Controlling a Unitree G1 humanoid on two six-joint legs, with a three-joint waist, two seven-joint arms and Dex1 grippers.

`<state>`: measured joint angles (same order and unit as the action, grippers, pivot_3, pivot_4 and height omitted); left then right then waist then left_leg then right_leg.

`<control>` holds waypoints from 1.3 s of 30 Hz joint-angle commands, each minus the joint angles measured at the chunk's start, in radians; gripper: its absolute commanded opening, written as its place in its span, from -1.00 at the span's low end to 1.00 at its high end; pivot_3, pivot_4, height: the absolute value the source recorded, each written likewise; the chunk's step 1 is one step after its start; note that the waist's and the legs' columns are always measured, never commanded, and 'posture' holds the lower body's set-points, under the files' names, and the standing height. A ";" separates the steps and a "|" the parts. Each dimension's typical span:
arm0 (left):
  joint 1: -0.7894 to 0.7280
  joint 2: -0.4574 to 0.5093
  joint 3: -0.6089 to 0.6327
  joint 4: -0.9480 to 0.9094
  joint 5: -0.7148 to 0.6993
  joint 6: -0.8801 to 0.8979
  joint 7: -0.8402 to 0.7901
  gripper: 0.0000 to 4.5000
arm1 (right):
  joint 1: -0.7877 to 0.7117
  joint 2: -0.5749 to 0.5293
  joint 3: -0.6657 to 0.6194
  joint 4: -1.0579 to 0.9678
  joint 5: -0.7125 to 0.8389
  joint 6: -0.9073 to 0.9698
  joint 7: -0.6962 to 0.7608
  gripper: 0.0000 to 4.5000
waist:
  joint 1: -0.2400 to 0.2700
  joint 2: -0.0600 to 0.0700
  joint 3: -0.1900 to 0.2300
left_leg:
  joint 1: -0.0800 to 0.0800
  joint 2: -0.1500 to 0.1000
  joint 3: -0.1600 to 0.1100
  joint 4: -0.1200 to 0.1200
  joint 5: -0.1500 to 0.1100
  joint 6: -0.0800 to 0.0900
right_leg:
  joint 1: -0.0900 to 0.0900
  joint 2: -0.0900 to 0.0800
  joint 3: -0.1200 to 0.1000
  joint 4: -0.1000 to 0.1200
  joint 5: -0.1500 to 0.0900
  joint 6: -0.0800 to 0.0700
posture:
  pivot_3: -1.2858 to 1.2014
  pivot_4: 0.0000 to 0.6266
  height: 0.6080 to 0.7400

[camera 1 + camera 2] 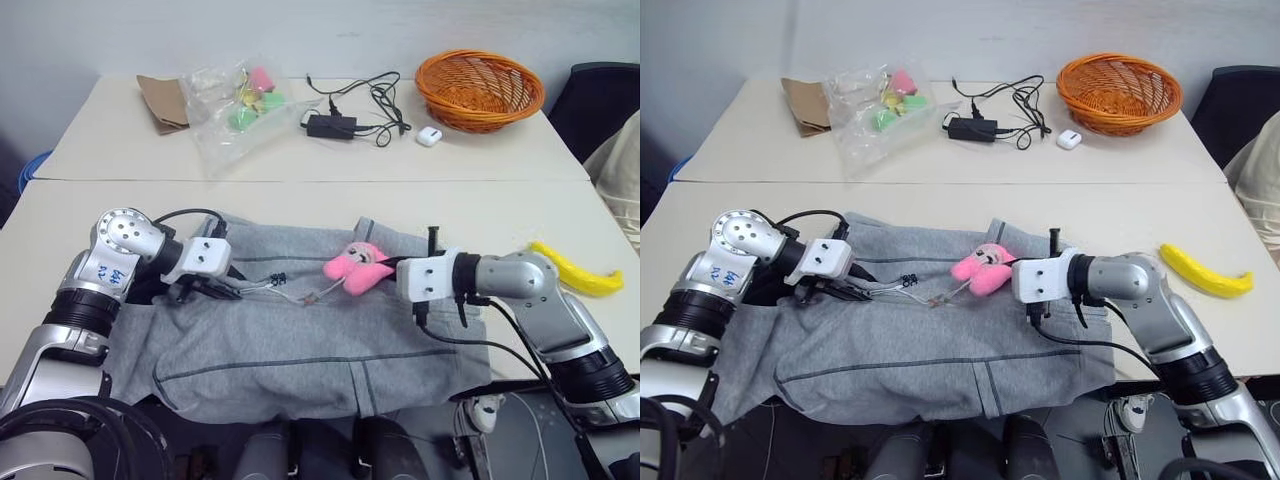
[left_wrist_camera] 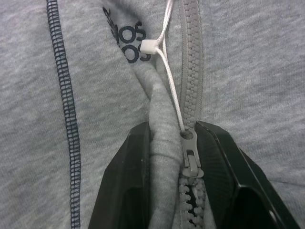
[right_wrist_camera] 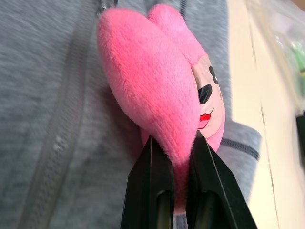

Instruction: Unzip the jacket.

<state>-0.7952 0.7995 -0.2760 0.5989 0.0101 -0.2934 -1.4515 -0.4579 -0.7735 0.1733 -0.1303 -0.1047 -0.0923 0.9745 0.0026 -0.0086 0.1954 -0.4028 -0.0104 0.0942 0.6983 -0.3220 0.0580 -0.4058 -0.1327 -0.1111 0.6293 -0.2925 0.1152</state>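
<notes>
The grey fleece jacket (image 1: 300, 340) is spread on the near table. Its zipper slider (image 2: 190, 155) and a fabric fold are pinched by the left gripper (image 2: 174, 157). A pink plush toy (image 3: 162, 90) is clamped by the right gripper (image 3: 178, 157).

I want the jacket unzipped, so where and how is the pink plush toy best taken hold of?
Grip the pink plush toy at its narrow lower edge, coming in slanted down from the robot's right, as the right gripper does now. That edge is thin enough to pinch, and the toy's white cord runs to the zipper slider on the jacket.
</notes>
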 commanded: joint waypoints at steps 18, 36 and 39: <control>0.112 0.085 -0.008 0.090 0.066 -0.056 0.016 -0.33 | 0.489 -0.250 -0.639 0.064 0.149 0.110 -0.042 -1.00 | -0.018 0.013 -0.008 | 0.019 0.004 0.006 -0.008 -0.003 -0.002 | 0.014 -0.002 0.004 -0.003 -0.001 -0.002 | 0.03 -0.52 1.00; 0.134 0.077 -0.006 0.089 0.075 -0.061 0.083 -0.33 | -0.163 -0.456 -0.770 1.204 0.283 0.236 -0.423 -1.00 | -0.034 0.028 -0.015 | 0.033 0.005 0.017 -0.020 -0.003 -0.004 | 0.014 -0.005 0.023 -0.008 -0.003 -0.006 | 0.03 -0.52 1.00; 0.147 0.079 -0.002 0.072 0.067 -0.059 0.084 -0.33 | -0.208 -0.424 -0.697 1.189 0.276 0.221 -0.361 -1.00 | -0.031 0.030 -0.016 | 0.032 0.005 0.016 -0.020 -0.004 -0.005 | 0.014 -0.007 0.023 -0.008 -0.003 -0.006 | 0.03 -0.52 1.00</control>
<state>-0.6939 0.8521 -0.2524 0.6288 0.0074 -0.3712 -1.3716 -0.6476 -1.1650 -0.5106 1.0715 0.1604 0.1339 0.6270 -0.0284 0.0213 0.1796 -0.3709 -0.0058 0.1105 0.6780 -0.3267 0.0536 -0.3922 -0.1399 -0.0882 0.6211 -0.2959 0.1090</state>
